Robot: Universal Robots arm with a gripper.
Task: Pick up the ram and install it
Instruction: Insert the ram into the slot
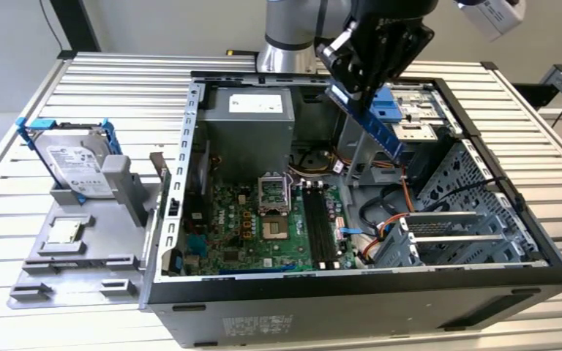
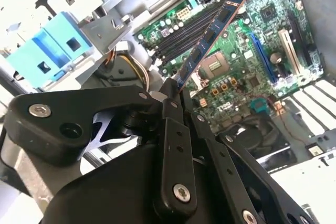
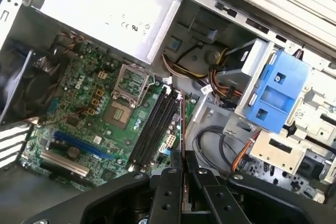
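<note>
Jaws are pinched shut on one end of the ram (image 1: 374, 128). The gripper (image 1: 344, 89) holds the stick tilted in the air over the open computer case (image 1: 359, 292), near its far edge and just beside the blue drive bracket (image 1: 391, 102). Its free end slopes down toward the drive bays, well apart from the motherboard (image 1: 252, 227) and the black memory slots (image 1: 320, 223).
</note>
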